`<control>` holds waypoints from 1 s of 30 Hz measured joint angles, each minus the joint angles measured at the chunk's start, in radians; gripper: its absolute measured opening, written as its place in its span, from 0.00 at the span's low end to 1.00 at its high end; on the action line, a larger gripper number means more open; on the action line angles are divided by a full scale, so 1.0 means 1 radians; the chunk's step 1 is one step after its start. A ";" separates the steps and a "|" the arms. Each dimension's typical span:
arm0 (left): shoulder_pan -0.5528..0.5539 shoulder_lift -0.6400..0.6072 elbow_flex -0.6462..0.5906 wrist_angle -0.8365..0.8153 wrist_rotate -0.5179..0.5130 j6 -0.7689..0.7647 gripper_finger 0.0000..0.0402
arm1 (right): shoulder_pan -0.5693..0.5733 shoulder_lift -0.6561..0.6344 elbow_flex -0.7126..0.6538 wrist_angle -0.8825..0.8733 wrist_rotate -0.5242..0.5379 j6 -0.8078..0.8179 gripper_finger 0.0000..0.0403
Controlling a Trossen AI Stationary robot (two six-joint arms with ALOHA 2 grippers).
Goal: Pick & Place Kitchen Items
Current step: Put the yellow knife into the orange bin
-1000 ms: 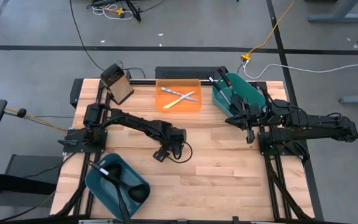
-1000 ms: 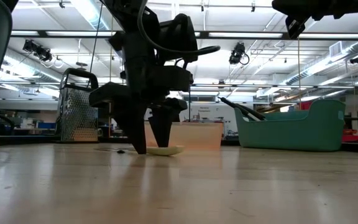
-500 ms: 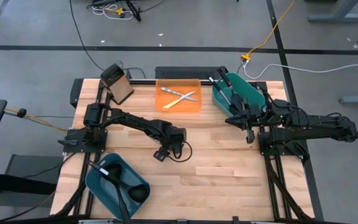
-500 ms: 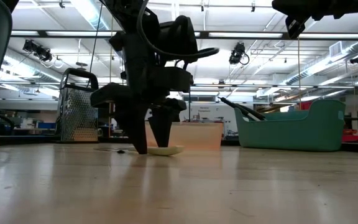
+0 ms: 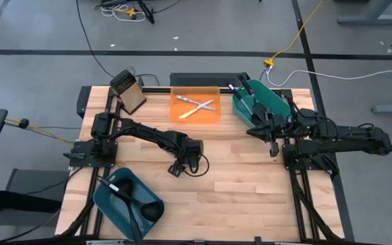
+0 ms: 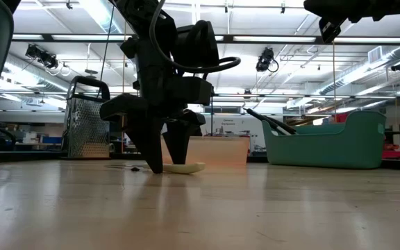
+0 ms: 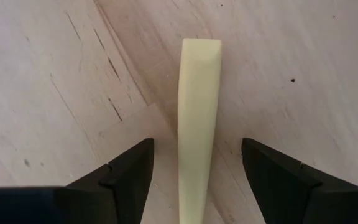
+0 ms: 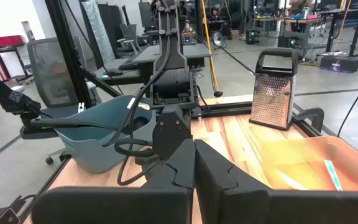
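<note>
1. Near the left front corner of the counter (image 5: 250, 197), a teal bin (image 5: 114, 204) already holds a black ladle (image 5: 118, 189); I judge that item as sorted.
2. At the back left stands a metal grater (image 5: 128, 90), upright and apart from both arms.
3. The left tool (image 5: 177, 168) is down at mid-counter. Its fingers (image 7: 126, 174) stand apart on either side of a pale yellow handle (image 7: 197, 124), which lies flat on the wood; neither finger touches it. This looks like the item in hand, lined up but not yet gripped.
4. The orange tray (image 5: 213, 117) at the back centre carries two crossed pieces of cutlery (image 5: 197, 105), one silver and one pale-handled. Whether they count as placed or are waiting, I cannot tell.
5. The second teal bin (image 5: 278, 102) at the back right has dark utensil handles (image 5: 240, 95) sticking out of it.
6. The right tool (image 5: 272, 148) hangs raised beside that bin, fingers (image 8: 185, 162) together and holding nothing.
7. On my reading the task is well along, with the yellow piece remaining and possibly the tray's cutlery.
</note>
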 joint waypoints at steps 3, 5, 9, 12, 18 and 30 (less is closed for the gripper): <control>-0.001 0.000 0.000 -0.002 0.001 -0.001 0.61 | 0.000 0.000 0.000 0.000 0.000 0.000 0.02; -0.002 0.000 0.000 -0.004 0.005 -0.001 0.59 | 0.000 0.000 0.000 0.000 0.000 0.000 0.02; -0.002 0.000 0.000 -0.005 0.006 -0.001 0.54 | 0.000 0.000 0.000 0.000 0.000 0.000 0.02; -0.002 0.000 0.000 -0.006 0.004 -0.001 0.49 | 0.000 0.000 0.000 0.000 0.000 0.000 0.02; -0.002 0.000 -0.001 -0.006 0.004 -0.001 0.42 | 0.000 0.000 0.000 0.000 0.000 0.000 0.02; -0.002 0.000 -0.001 -0.007 0.003 0.000 0.33 | 0.000 0.000 0.000 0.000 0.000 0.000 0.02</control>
